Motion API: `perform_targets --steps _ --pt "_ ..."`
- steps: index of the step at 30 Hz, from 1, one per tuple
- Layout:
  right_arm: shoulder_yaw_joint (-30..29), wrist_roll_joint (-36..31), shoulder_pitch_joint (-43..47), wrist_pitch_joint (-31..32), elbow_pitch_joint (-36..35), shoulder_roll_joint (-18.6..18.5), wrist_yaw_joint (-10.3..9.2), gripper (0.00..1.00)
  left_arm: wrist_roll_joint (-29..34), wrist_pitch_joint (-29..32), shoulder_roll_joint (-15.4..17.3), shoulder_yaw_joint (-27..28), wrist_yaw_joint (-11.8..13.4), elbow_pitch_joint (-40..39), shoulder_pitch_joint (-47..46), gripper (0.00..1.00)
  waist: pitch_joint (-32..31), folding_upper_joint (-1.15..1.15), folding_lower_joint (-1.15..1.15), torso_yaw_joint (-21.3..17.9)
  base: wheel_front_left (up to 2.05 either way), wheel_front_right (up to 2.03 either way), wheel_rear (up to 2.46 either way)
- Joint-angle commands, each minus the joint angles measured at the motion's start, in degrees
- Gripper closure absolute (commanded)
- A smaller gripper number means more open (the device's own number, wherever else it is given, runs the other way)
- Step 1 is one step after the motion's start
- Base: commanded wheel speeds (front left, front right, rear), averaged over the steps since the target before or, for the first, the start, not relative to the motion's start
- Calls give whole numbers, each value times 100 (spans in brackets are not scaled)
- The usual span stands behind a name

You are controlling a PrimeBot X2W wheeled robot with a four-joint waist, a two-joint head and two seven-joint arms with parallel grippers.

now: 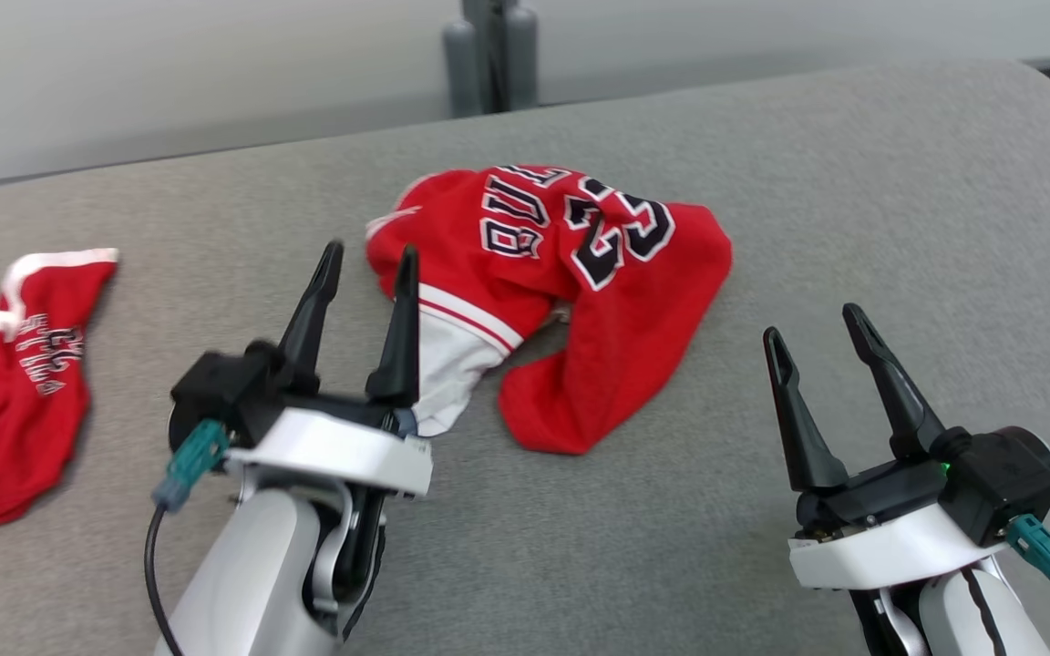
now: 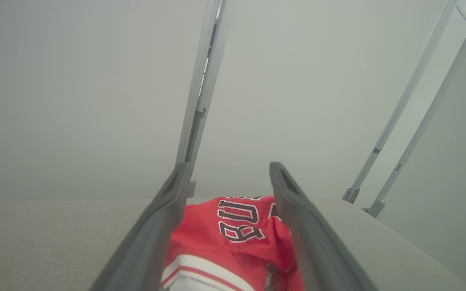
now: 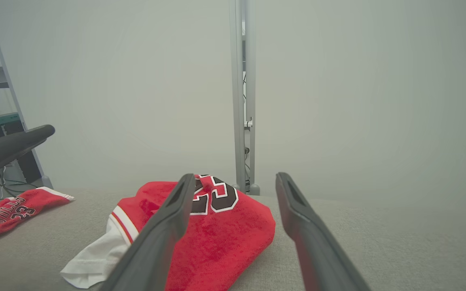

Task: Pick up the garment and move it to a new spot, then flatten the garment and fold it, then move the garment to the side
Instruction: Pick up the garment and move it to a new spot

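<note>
- Jersey point(image 1: 643, 310), in the middle: a large black "23" with white edging, tilted in the head view. The right wrist view shows the same "23".
- Same jersey, left of the number: black letters "BUL", the rest lost in a fold. The left wrist view gives "BU".
- Second jersey point(image 3: 14, 212), at the left: small "BULLS" with "23" in the right wrist view.

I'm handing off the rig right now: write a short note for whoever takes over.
Left pincer: open, empty, at the left edge of the crumpled red jersey.
Right pincer: open, empty, to the jersey's right, apart from it.
Jersey: bunched mid-surface on the grey pad; a second red garment lies far left.
Done: nothing flattened or folded yet.
Left: flatten, fold, move aside.
</note>
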Motion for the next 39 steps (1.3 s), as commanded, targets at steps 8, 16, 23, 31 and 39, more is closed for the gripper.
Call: perform_targets --steps 8,16,23,31,39 --pt "-58 1 275 -4 116 -30 0 0 828 -24 -11 586 224 -539 1008 0 -616 0 0 650 0 0 0" --pt "-167 37 517 -4 164 -30 0 0 1446 -24 -47 1241 352 -1139 1912 0 -917 0 0 858 0 0 0" --pt "-323 4 760 -4 224 -32 0 0 1766 -23 -83 1462 283 -1150 2499 0 -1092 0 0 982 0 0 0" --pt "-485 53 925 -4 259 -29 0 0 1956 -24 -119 1631 260 -1002 2706 0 -1173 0 0 1027 0 0 0" --pt "-448 16 959 -4 283 -30 0 0 2048 -24 -136 1627 170 -937 2667 0 -1204 0 0 1035 0 0 0"
